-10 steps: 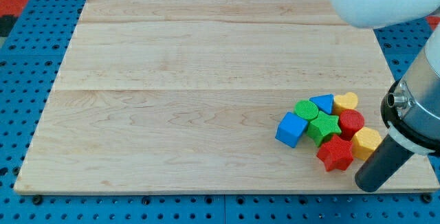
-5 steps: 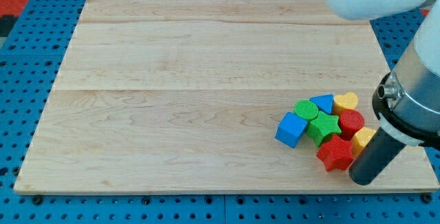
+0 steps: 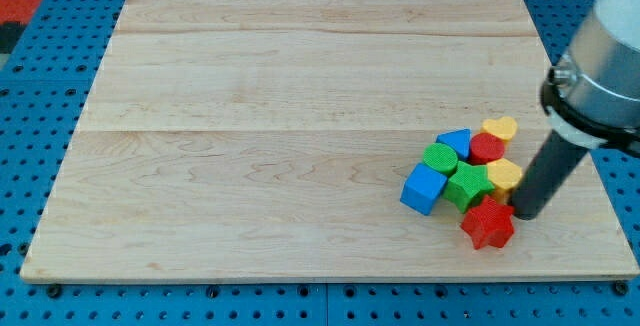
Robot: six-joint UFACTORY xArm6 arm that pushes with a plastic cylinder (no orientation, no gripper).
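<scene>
My tip (image 3: 527, 215), a bare rod holding nothing, touches the red star (image 3: 488, 225) just to its left; yellow block (image 3: 505, 175) above-left, green star (image 3: 467, 184) further left

- One camera only; no second view to share any part of the scene with.
- It looks down at a steep slant onto a wooden board (image 3: 300, 116). The board's far edge, at the view's top, appears shorter than its near edge at the view's bottom.
- Near enough that the board fills most of the view; all four edges show.
- A blue pegboard table (image 3: 30, 116) rims the board on every side.
- The rod (image 3: 548, 176) enters from the view's upper right of the board, large and close to the lens, its upper part cropped.
- Mount position: cannot tell.
</scene>
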